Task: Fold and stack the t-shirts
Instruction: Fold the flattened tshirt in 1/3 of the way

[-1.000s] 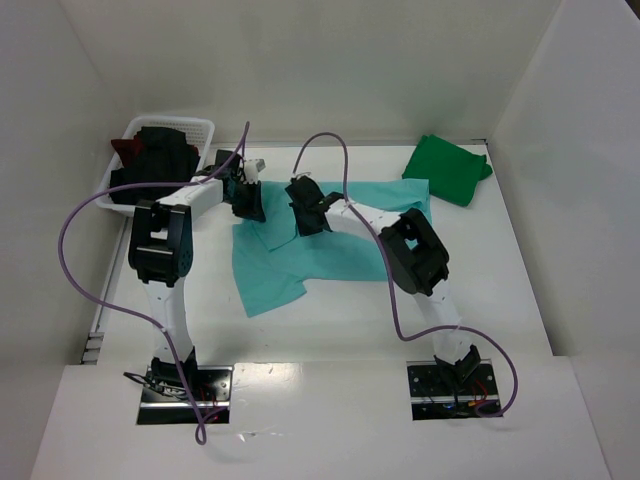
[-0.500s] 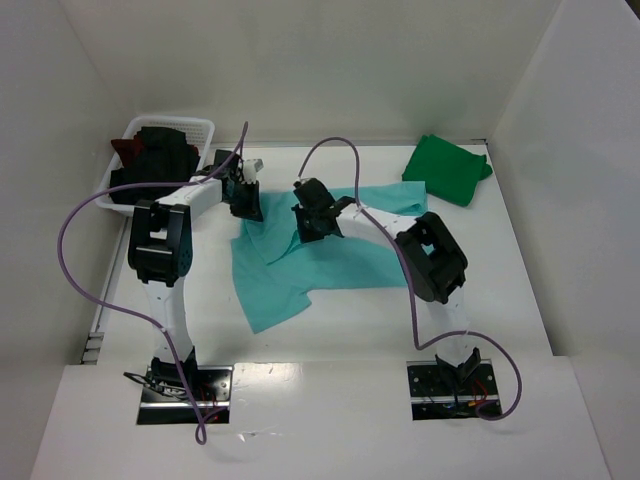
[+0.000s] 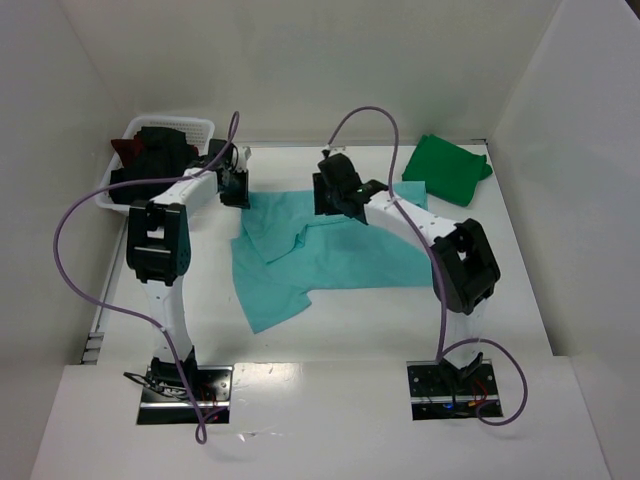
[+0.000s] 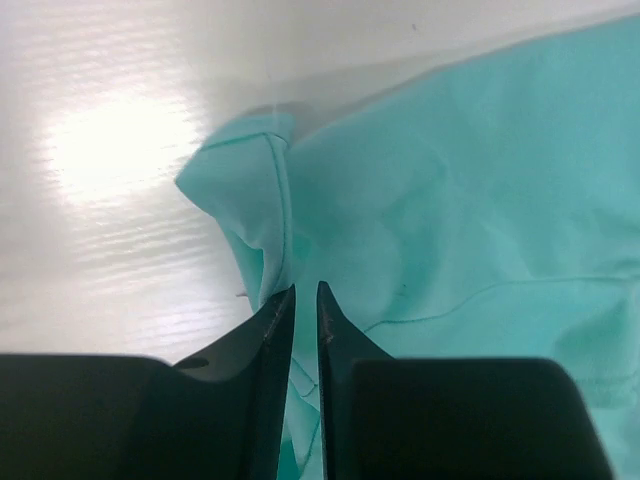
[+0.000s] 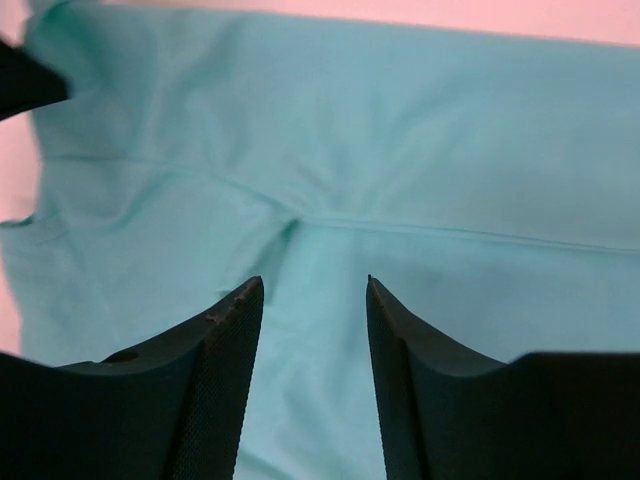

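A light teal t-shirt (image 3: 340, 250) lies spread and wrinkled across the middle of the table. Its back left corner (image 4: 262, 150) rises in a ridge beside the fingers of my left gripper (image 3: 236, 188) (image 4: 306, 288), whose narrow gap is empty. My right gripper (image 3: 330, 196) (image 5: 312, 280) hovers open over the shirt's back edge (image 5: 400, 150), nothing between its fingers. A darker green t-shirt (image 3: 447, 168) lies folded at the back right. Black (image 3: 160, 155) and dark red (image 3: 125, 148) shirts sit in the basket.
The white lattice basket (image 3: 172, 122) stands at the back left, just beyond my left gripper. White walls close in the table at the back and on both sides. Purple cables arch over both arms.
Both grippers have moved toward the back wall. The right gripper has opened and let go of the cloth.
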Controlling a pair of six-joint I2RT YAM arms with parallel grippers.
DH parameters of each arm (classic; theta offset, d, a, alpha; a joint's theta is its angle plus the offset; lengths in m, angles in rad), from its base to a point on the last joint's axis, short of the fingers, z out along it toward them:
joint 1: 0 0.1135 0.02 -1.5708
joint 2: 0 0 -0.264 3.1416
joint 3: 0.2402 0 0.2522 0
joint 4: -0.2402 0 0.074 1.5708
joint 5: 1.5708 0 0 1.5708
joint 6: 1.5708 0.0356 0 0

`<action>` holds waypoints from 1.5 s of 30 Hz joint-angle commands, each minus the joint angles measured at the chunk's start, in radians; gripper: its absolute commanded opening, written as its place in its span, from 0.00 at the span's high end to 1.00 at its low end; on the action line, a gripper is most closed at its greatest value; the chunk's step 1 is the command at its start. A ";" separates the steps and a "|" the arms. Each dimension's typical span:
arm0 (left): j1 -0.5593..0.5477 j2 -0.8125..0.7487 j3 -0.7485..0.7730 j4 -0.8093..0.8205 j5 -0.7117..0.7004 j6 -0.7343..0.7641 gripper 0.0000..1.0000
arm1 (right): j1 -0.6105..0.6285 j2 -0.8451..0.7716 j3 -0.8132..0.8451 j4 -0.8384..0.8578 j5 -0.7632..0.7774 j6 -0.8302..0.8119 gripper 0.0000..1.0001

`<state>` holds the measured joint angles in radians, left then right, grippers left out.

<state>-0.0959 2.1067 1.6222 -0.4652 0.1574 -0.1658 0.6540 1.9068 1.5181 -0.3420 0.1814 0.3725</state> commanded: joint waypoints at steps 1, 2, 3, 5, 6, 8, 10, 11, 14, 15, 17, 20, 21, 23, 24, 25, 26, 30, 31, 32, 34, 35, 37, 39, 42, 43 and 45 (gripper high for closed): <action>0.005 0.051 0.060 -0.027 -0.074 -0.055 0.77 | -0.138 -0.071 -0.051 0.020 0.061 0.006 0.48; 0.005 0.061 0.077 -0.042 -0.075 -0.055 0.77 | -0.158 -0.071 -0.052 0.020 0.070 0.006 0.48; 0.005 0.071 0.077 -0.052 -0.075 -0.067 0.77 | -0.175 -0.081 -0.062 0.020 0.070 0.006 0.48; 0.005 0.050 0.077 -0.037 -0.059 -0.081 0.77 | -0.221 -0.091 -0.078 0.020 0.070 0.006 0.48; 0.005 0.039 0.077 -0.027 -0.059 -0.081 0.77 | -0.234 -0.106 -0.091 0.020 0.070 0.006 0.50; -0.004 0.019 0.068 -0.027 -0.087 -0.090 0.77 | -0.269 -0.124 -0.110 0.031 0.079 -0.004 0.50; -0.025 0.010 0.106 -0.027 -0.216 -0.104 0.77 | -0.310 -0.138 -0.124 0.043 0.089 -0.004 0.51; -0.025 0.010 0.119 -0.036 -0.243 -0.104 0.77 | -0.324 -0.138 -0.134 0.043 0.078 -0.004 0.51; -0.025 0.044 0.162 -0.075 -0.292 -0.129 0.75 | -0.376 -0.147 -0.148 0.043 0.067 -0.004 0.51; -0.025 0.044 0.192 -0.085 -0.292 -0.129 0.75 | -0.385 -0.147 -0.159 0.055 0.067 -0.013 0.51; -0.025 0.053 0.205 -0.096 -0.276 -0.140 0.75 | -0.404 -0.147 -0.168 0.064 0.067 -0.023 0.51; -0.036 -0.031 0.171 -0.049 -0.137 -0.199 0.74 | -0.433 -0.111 -0.168 0.089 0.067 -0.023 0.52; -0.045 -0.048 0.153 -0.026 -0.098 -0.219 0.74 | -0.447 -0.100 -0.168 0.089 0.067 -0.023 0.54; -0.045 -0.074 0.090 0.048 -0.018 -0.273 0.72 | -0.459 -0.065 -0.159 0.089 0.067 -0.023 0.57; -0.056 -0.074 0.075 0.077 0.016 -0.290 0.72 | -0.471 -0.045 -0.148 0.089 0.090 -0.023 0.58; -0.056 -0.059 0.055 0.086 0.036 -0.313 0.72 | -0.482 -0.034 -0.148 0.089 0.099 -0.012 0.58; -0.056 -0.059 0.054 0.086 0.050 -0.322 0.72 | -0.482 -0.034 -0.148 0.089 0.099 -0.012 0.58; -0.079 -0.002 0.019 0.105 0.033 -0.333 0.79 | -0.546 -0.034 -0.159 0.080 0.096 0.009 0.61; -0.079 0.007 0.019 0.105 0.024 -0.345 0.81 | -0.556 -0.034 -0.171 0.080 0.081 0.009 0.63; -0.079 0.022 0.019 0.114 0.008 -0.359 0.83 | -0.556 -0.034 -0.171 0.080 0.081 0.009 0.63; -0.079 0.038 0.019 0.114 -0.030 -0.382 0.90 | -0.568 -0.034 -0.182 0.080 0.081 0.009 0.64; -0.079 0.050 0.019 0.114 -0.044 -0.382 0.94 | -0.568 -0.034 -0.182 0.080 0.081 0.009 0.64; -0.079 0.078 0.039 0.077 -0.096 -0.396 1.00 | -0.577 -0.034 -0.191 0.080 0.090 0.009 0.64; -0.079 0.078 0.039 0.065 -0.123 -0.406 1.00 | -0.577 -0.034 -0.191 0.080 0.099 0.009 0.64; -0.079 0.104 0.077 0.014 -0.170 -0.406 1.00 | -0.588 -0.014 -0.191 0.070 0.110 0.022 0.60; -0.079 0.113 0.077 0.002 -0.182 -0.416 1.00 | -0.588 -0.014 -0.191 0.070 0.110 0.031 0.58; -0.079 0.113 0.077 -0.009 -0.182 -0.416 1.00 | -0.588 -0.005 -0.191 0.070 0.110 0.040 0.58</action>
<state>-0.1772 2.1956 1.6657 -0.4213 0.0338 -0.5575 0.0711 1.8786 1.3334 -0.2993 0.2562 0.3840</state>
